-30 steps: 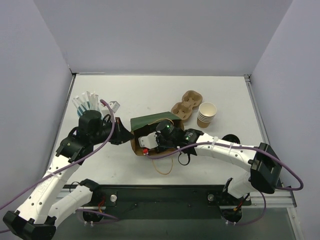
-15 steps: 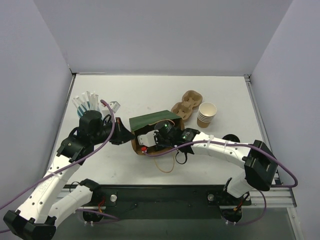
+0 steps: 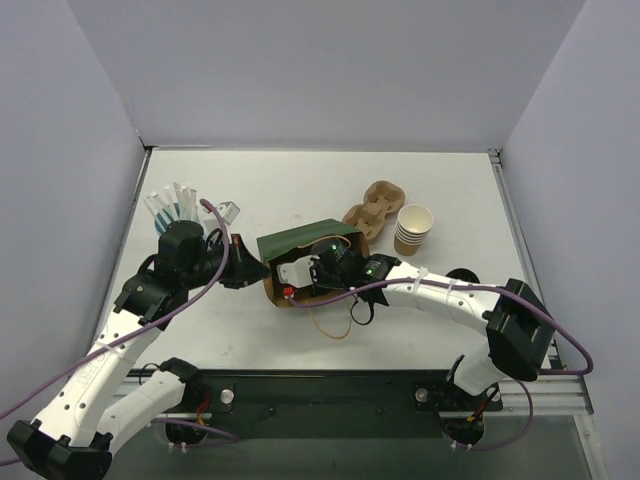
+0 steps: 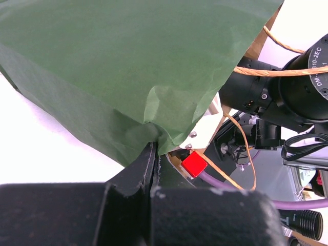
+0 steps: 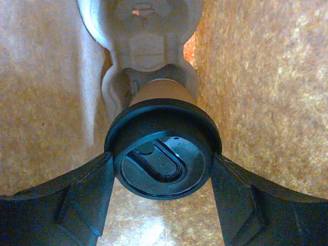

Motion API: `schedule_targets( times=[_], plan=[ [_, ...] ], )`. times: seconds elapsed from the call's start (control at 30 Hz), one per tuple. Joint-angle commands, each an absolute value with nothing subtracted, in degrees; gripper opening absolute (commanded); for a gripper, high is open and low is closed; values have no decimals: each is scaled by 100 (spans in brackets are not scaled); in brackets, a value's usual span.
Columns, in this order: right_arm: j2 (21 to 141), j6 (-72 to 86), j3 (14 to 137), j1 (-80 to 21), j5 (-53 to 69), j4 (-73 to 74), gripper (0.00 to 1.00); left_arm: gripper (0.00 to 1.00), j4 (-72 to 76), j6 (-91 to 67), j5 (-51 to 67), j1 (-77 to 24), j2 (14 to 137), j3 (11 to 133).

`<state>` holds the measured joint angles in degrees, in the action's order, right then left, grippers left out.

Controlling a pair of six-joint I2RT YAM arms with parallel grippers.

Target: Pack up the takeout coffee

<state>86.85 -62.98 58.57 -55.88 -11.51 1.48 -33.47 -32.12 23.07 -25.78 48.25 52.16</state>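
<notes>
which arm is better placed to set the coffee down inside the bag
Right. The right gripper has the coffee between its fingers at the lid, inside the bag. The left gripper is shut on the bag's edge, holding it open, so it is not free.

A green paper bag lies on its side on the table. The left gripper meets its left edge, and the right arm reaches into its mouth. Behind sit 1 pulp carrier and 1 cup stack.
</notes>
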Motion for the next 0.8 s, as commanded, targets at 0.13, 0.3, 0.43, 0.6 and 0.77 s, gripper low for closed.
schedule_targets(
  times=[0.13,0.3,0.43,0.6,0.77],
  plan=[
    [8596,-5986,5695,-5555,-1055,-395,41,0,-3094,-3375,2514,-2549,4816,5168],
    [8596,-5845,5625,-5546,-1002,-545,41,0,-3094,-3393,2514,-2549,4816,5124],
    [8596,-5801,5572,-5511,-958,-589,41,0,-3138,-3384,2461,-2549,4825,5115],
    [8692,-5748,5572,-5423,-958,-668,41,0,-3199,-3392,2408,-2549,4808,5142],
    [8833,-5608,5599,-5414,-993,-852,41,0,-3208,-3454,2408,-2549,4781,5133]
  ],
)
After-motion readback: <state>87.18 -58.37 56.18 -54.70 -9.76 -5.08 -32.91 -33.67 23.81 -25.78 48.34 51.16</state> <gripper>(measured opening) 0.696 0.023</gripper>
